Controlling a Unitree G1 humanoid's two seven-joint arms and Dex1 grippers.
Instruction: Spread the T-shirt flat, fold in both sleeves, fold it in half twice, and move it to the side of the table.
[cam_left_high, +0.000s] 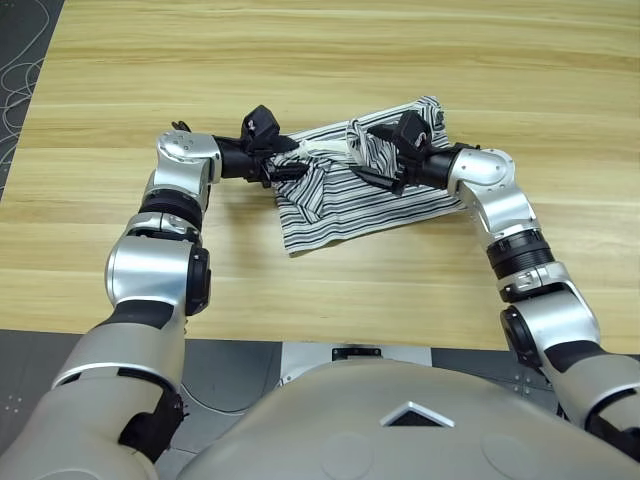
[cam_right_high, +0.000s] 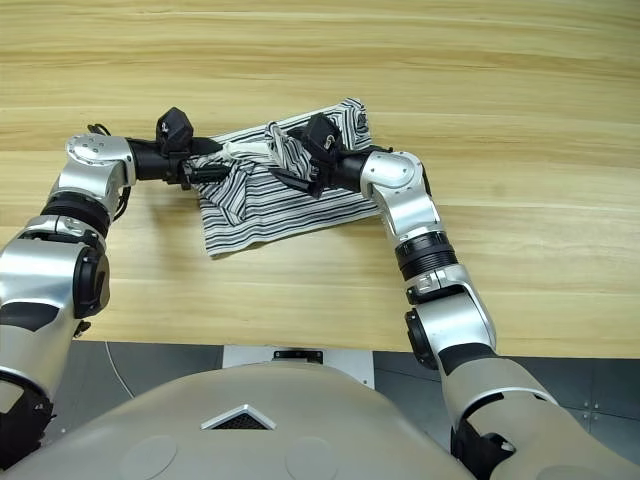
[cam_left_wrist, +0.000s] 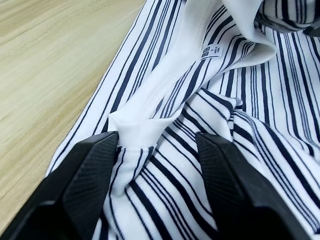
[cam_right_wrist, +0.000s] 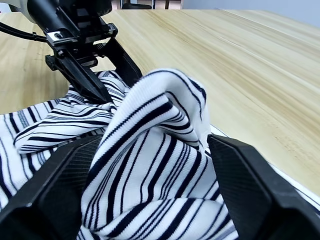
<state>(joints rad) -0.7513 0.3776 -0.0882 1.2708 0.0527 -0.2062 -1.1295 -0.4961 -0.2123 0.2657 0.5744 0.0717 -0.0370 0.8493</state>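
Observation:
A white T-shirt with dark stripes (cam_left_high: 340, 205) lies bunched and partly folded at the middle of the wooden table (cam_left_high: 300, 60). My left gripper (cam_left_high: 285, 168) rests at its left edge, open, and its fingers (cam_left_wrist: 85, 180) straddle a white fold of the cloth (cam_left_wrist: 165, 115). My right gripper (cam_left_high: 372, 172) sits over the upper middle of the shirt. It is shut on a raised bunch of striped fabric (cam_right_wrist: 150, 150) that fills the gap between its fingers (cam_right_wrist: 245, 185). The right wrist view also shows my left gripper (cam_right_wrist: 102, 82) pressing down on the cloth.
The table has bare wood behind and on both sides of the shirt. Its front edge (cam_left_high: 330, 335) runs close to me. Dark floor with white cables (cam_left_high: 20, 60) lies beyond the left edge.

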